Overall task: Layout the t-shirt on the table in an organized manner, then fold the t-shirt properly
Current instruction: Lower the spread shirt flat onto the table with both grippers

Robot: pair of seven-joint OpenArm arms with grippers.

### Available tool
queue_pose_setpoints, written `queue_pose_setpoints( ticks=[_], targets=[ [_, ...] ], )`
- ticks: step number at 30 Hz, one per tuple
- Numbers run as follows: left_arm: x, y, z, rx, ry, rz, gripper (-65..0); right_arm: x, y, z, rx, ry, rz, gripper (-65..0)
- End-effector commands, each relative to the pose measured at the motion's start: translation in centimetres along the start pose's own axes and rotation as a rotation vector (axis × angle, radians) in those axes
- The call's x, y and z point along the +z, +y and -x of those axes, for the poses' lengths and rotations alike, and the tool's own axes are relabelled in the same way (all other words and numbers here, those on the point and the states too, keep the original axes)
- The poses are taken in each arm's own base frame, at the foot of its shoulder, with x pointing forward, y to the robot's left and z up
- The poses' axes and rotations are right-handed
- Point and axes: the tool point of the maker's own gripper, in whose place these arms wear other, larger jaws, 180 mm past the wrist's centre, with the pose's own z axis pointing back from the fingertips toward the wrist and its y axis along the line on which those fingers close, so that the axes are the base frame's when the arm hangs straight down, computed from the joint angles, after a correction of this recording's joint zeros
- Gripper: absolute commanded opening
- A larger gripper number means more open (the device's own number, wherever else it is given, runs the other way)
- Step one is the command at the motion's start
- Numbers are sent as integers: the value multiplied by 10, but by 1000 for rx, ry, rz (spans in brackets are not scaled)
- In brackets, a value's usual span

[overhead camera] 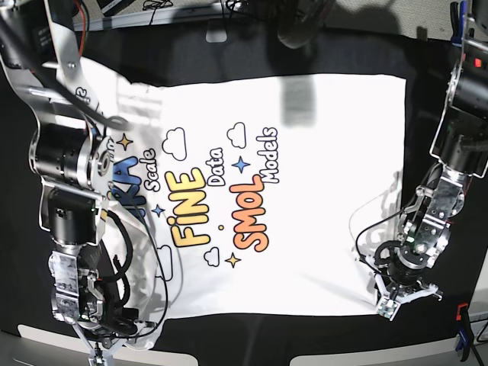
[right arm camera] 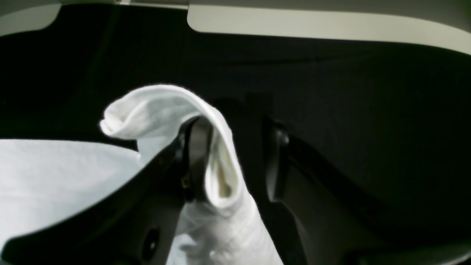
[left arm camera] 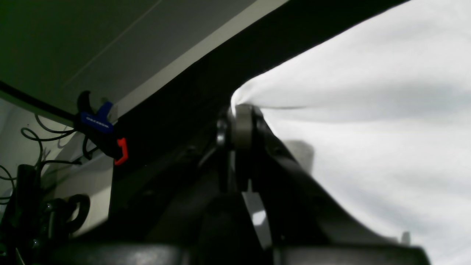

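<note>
I see the t-shirt (overhead camera: pixel 252 191) spread print-up over the middle of the table (overhead camera: pixel 427 53), its lettering running sideways across the base view and its white cloth lying mostly flat. One near corner sits at the base view's lower right, where my left gripper (overhead camera: pixel 390 300) is closed tight on a pinch of the hem; in the left wrist view the fabric (left arm camera: pixel 368 129) fans out from the clamped tips (left arm camera: pixel 241 117). At the lower left of the base view my right gripper (overhead camera: pixel 107 339) sits on the other near corner. From its wrist camera I see its jaws standing apart, with a curl of the shirt's edge (right arm camera: pixel 173 110) draped over one finger (right arm camera: pixel 198 147), not pinched. A blue and red clamp (left arm camera: pixel 101 127) grips the table's edge beyond the left arm.
</note>
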Motion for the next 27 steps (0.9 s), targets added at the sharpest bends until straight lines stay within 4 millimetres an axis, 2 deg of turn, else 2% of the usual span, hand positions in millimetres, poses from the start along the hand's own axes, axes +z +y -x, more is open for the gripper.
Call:
queue_pose_setpoints(
  ticks=[1, 9, 13, 16, 27],
  targets=[
    [-4, 21, -27, -5, -66, -40, -650, 7, -7, -43, 1, -103, 14, -427],
    [-4, 21, -27, -5, -66, -40, -650, 9, -6, -57, 2, -182, 14, -426],
    [-4, 21, -27, -5, -66, -40, -650, 9, -6, -56, -1, -174, 11, -364],
    [-4, 21, -27, -5, -65, -40, -650, 8, -4, -45, -7, -96, -2, -364],
    [-4, 21, -28, -5, -67, -40, -650, 8, -6, -47, -6, -106, 5, -364]
  ],
)
